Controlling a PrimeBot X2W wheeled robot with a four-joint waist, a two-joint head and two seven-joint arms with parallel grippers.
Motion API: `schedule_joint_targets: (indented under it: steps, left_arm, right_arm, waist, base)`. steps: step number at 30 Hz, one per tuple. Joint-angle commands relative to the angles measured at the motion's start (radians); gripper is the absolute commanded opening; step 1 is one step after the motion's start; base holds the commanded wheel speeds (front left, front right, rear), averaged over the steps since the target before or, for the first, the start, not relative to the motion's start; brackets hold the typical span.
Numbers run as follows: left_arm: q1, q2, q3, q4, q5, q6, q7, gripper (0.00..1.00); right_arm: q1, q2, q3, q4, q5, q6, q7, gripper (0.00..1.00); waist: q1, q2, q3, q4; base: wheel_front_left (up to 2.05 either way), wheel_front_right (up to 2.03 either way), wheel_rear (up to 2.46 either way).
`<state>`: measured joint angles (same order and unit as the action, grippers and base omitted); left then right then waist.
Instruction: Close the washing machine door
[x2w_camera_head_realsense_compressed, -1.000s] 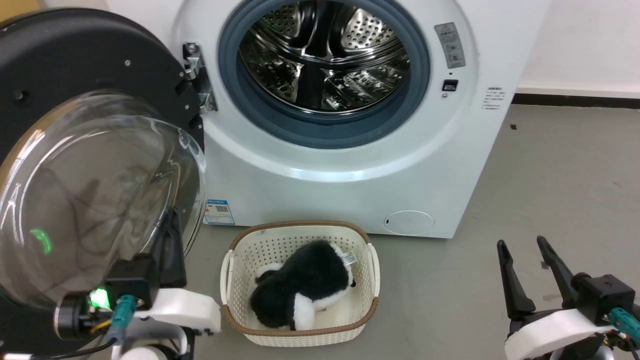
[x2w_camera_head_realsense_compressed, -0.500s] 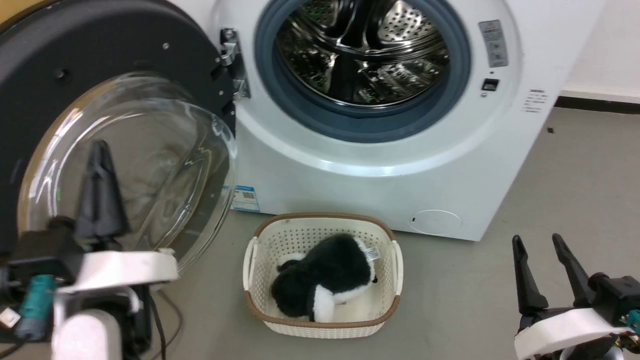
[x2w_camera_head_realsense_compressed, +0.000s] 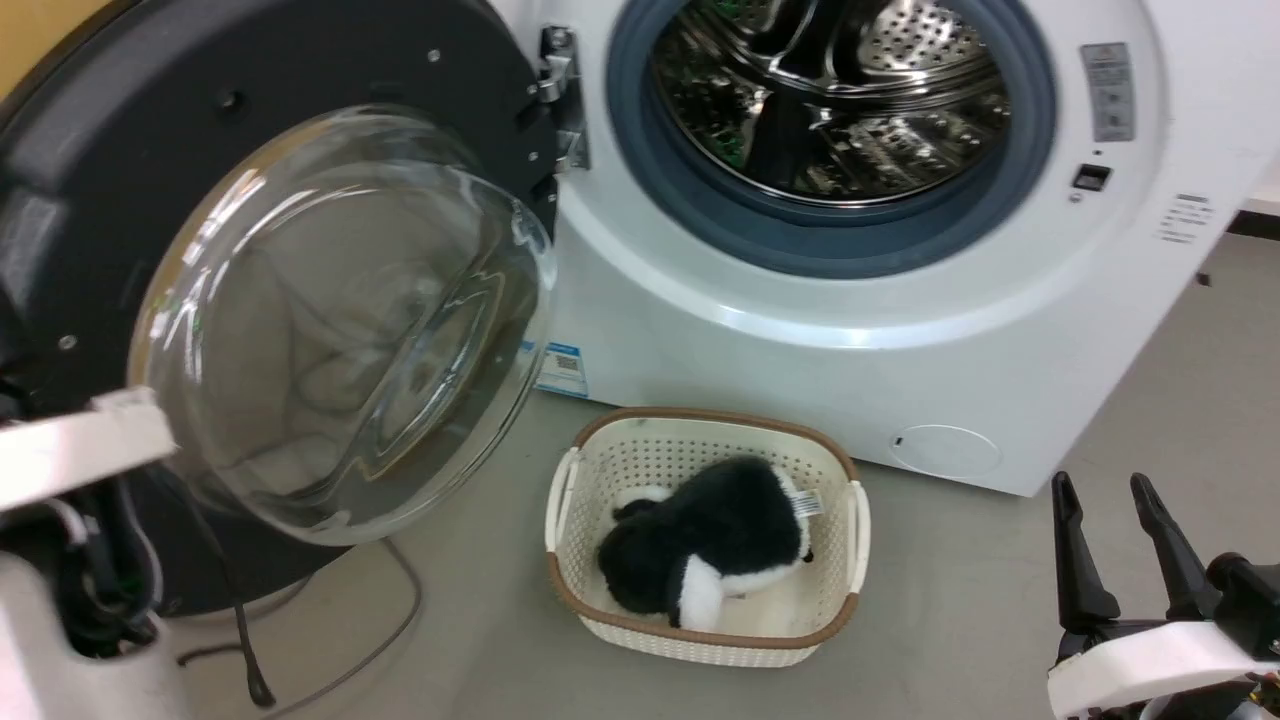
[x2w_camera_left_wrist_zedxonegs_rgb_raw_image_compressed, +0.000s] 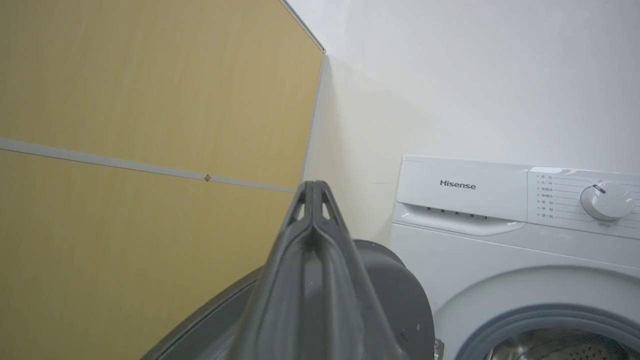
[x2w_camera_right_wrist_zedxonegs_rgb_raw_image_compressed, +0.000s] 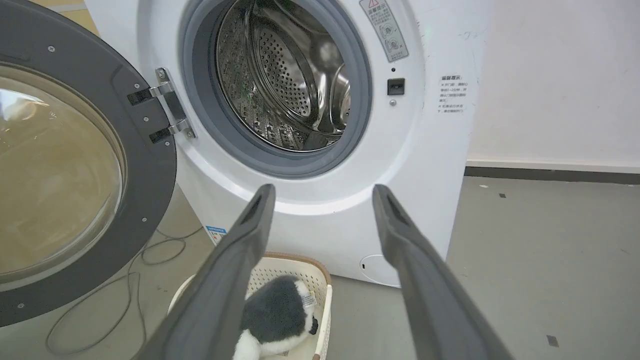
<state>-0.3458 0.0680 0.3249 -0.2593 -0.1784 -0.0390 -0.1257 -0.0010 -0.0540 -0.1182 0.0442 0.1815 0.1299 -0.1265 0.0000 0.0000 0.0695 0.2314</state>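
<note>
The washing machine door (x2w_camera_head_realsense_compressed: 330, 320) stands wide open at the left of the white machine (x2w_camera_head_realsense_compressed: 800, 340), hinged at its right edge, its domed glass facing me. The door's black frame (x2w_camera_left_wrist_zedxonegs_rgb_raw_image_compressed: 395, 285) also lies low in the left wrist view, behind my left gripper (x2w_camera_left_wrist_zedxonegs_rgb_raw_image_compressed: 312, 186), which is shut with nothing between its fingers and points up at the wall. Whether it touches the door I cannot tell. My left forearm (x2w_camera_head_realsense_compressed: 80, 450) crosses the door's left side. My right gripper (x2w_camera_head_realsense_compressed: 1100, 485) hangs open at the lower right, away from the machine, and in its wrist view this gripper (x2w_camera_right_wrist_zedxonegs_rgb_raw_image_compressed: 323, 187) faces the drum.
A cream basket (x2w_camera_head_realsense_compressed: 700, 418) holding a black-and-white plush toy (x2w_camera_head_realsense_compressed: 710, 545) stands on the grey floor before the machine. A dark cable (x2w_camera_head_realsense_compressed: 390, 620) trails under the door. The steel drum (x2w_camera_head_realsense_compressed: 840, 90) lies exposed inside its grey rubber ring. A yellow panel (x2w_camera_left_wrist_zedxonegs_rgb_raw_image_compressed: 150, 100) is to the left.
The head camera has turned left, shifting the whole scene right. My left arm rose and swung left; its dark fingers have left the head view, leaving the forearm. The door's angle looks unchanged.
</note>
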Motion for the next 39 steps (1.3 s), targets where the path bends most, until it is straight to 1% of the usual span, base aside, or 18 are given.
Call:
schedule_joint_targets:
  steps: [1,7,10,13,17,21,24,29,33,39]
  left_arm:
    - [-0.035,-0.004,0.024,0.002,-0.029,-0.01,-0.01,0.0]
    - [-0.083,0.017,0.105,0.05,-0.105,-0.031,-0.023,0.0]
    - [-0.101,0.048,0.127,0.108,-0.154,-0.035,-0.029,0.0]
    - [-0.105,0.095,0.128,0.163,-0.172,-0.039,-0.034,0.0]
    - [-0.131,0.127,0.152,0.24,-0.233,-0.044,-0.039,0.0]
    - [-0.162,0.165,0.186,0.335,-0.294,-0.048,-0.011,0.0]
    - [-0.193,0.182,0.21,0.408,-0.361,-0.051,0.04,0.0]
    - [-0.234,0.213,0.232,0.519,-0.506,-0.057,0.194,0.0]
    - [-0.233,0.238,0.239,0.569,-0.618,-0.061,0.309,0.0]
    - [-0.223,0.237,0.212,0.628,-0.752,-0.068,0.42,0.0]
  right_arm:
    - [-0.019,0.002,-0.006,0.006,0.013,0.0,-0.01,1.0]
    - [-0.019,0.002,-0.018,0.026,0.031,0.0,-0.023,1.0]
    - [-0.02,0.002,-0.023,0.034,0.039,0.0,-0.029,1.0]
    - [-0.024,0.002,-0.031,0.043,0.049,0.0,-0.035,1.0]
    - [-0.032,0.002,-0.039,0.052,0.06,0.001,-0.044,1.0]
    - [-0.042,0.002,-0.045,0.059,0.071,0.001,-0.052,1.0]
    - [-0.049,0.003,-0.049,0.065,0.08,0.001,-0.058,1.0]
    - [-0.056,0.003,-0.057,0.072,0.097,0.001,-0.069,1.0]
    - [-0.061,0.003,-0.068,0.078,0.109,0.001,-0.077,1.0]
    - [-0.07,0.003,-0.074,0.089,0.122,0.001,-0.089,1.0]
  waist:
    - [0.0,0.0,0.004,0.016]
    - [0.0,0.0,0.011,0.055]
    - [0.0,0.0,0.017,0.073]
    - [0.0,0.0,0.026,0.09]
    - [0.0,0.0,0.04,0.109]
    - [0.0,0.0,0.057,0.124]
    - [0.0,0.0,0.068,0.131]
    - [0.0,0.0,0.085,0.143]
    - [0.0,0.0,0.098,0.156]
    - [0.0,0.0,0.109,0.187]
  base:
    - [0.0,0.0,0.0]
    - [0.0,0.0,0.0]
    - [0.0,0.0,0.0]
    - [0.0,0.0,0.0]
    - [0.0,0.0,0.0]
    - [0.0,0.0,0.0]
    - [0.0,0.0,0.0]
    - [0.0,0.0,0.0]
    - [0.0,0.0,0.0]
    - [0.0,0.0,0.0]
